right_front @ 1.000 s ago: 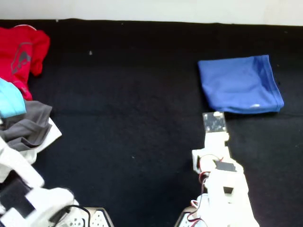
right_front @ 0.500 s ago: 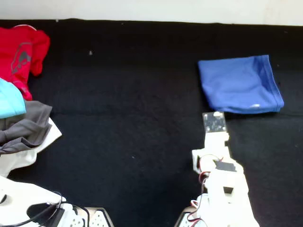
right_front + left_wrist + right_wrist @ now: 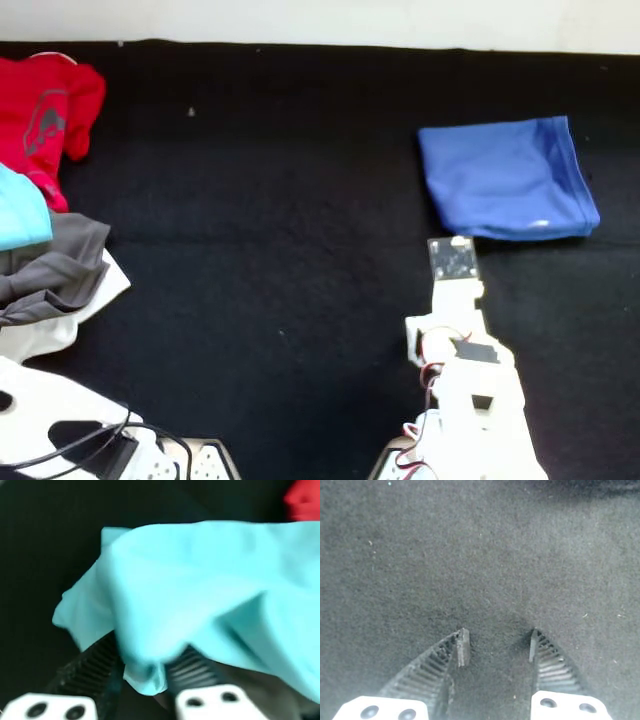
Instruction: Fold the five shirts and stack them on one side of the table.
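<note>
A folded blue shirt (image 3: pixel 508 178) lies flat at the far right of the black table (image 3: pixel 270 200). At the left edge lies a pile of a red shirt (image 3: pixel 45 110), a cyan shirt (image 3: pixel 20 212), a grey shirt (image 3: pixel 55 265) and a white shirt (image 3: pixel 45 325). In the left wrist view my left gripper (image 3: pixel 145 672) is shut on a fold of the cyan shirt (image 3: pixel 210 595), which drapes over its fingers. The left arm (image 3: pixel 60 435) sits at the front left corner. My right gripper (image 3: pixel 498 647) is open just above bare black cloth. The right arm (image 3: pixel 465 370) stands in front of the blue shirt.
A pale wall strip (image 3: pixel 320 20) runs along the table's far edge. Wide bare black cloth lies between the left pile and the blue shirt. Red fabric (image 3: pixel 305 500) shows beyond the cyan shirt in the left wrist view.
The left arm has drawn back from over the white shirt toward the front left corner, uncovering more of that shirt. The right arm and the blue shirt have stayed still.
</note>
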You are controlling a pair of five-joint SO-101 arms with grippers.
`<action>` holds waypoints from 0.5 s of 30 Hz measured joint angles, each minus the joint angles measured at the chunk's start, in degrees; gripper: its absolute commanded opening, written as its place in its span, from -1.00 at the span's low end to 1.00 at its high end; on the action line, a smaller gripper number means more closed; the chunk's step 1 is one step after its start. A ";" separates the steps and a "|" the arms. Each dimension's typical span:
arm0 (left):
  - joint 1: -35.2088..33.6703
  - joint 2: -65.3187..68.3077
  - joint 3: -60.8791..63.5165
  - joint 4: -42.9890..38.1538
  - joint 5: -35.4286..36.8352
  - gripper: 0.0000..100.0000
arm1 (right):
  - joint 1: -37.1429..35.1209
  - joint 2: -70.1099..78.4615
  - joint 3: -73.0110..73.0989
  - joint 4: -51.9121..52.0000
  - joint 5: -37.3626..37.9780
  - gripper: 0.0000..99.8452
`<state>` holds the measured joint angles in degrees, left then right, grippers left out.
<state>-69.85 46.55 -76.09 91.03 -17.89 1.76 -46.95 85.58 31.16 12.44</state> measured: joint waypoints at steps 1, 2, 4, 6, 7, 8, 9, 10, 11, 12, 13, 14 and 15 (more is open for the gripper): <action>0.97 0.00 -2.64 1.67 0.00 -0.98 | 0.00 0.00 0.00 0.00 0.00 -0.61; 2.11 0.00 -5.71 3.34 0.00 -0.98 | 0.00 0.00 0.00 0.00 0.00 -0.61; 4.66 0.00 -12.40 6.86 0.00 -0.98 | 0.00 0.00 0.00 0.00 0.00 -0.61; 7.38 -0.70 -15.82 8.97 0.00 -0.98 | 0.00 0.00 0.00 0.00 0.00 -0.61; 8.79 -1.93 -15.91 9.32 0.00 -0.98 | 0.00 0.00 0.00 0.00 0.00 -0.61; 10.02 -3.43 -15.91 9.49 0.00 -0.98 | 0.00 0.00 0.00 0.00 0.00 -0.61; 11.25 -5.19 -15.91 9.49 0.35 -0.98 | 0.00 0.00 0.00 0.00 0.00 -0.61; 12.57 -7.38 -15.91 9.49 1.32 -0.98 | 0.00 0.00 0.00 0.00 0.00 -0.61; 14.15 -9.85 -15.91 9.49 2.46 -0.98 | 0.00 0.00 0.00 0.00 0.00 -0.61; 15.91 -12.48 -15.74 9.49 3.43 -0.98 | 0.00 0.00 0.00 0.00 0.00 -0.61; 17.85 -15.12 -15.65 9.49 4.22 -0.98 | 0.00 0.00 0.00 0.00 0.00 -0.61; 20.04 -17.76 -15.65 9.49 4.66 -0.98 | 0.00 0.00 0.00 0.00 0.00 -0.61; 22.42 -20.22 -15.38 9.49 4.92 -0.98 | 0.00 0.00 0.00 0.00 0.00 -0.61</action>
<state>-47.43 26.33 -91.47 100.53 -12.97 1.76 -46.95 85.58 31.16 12.44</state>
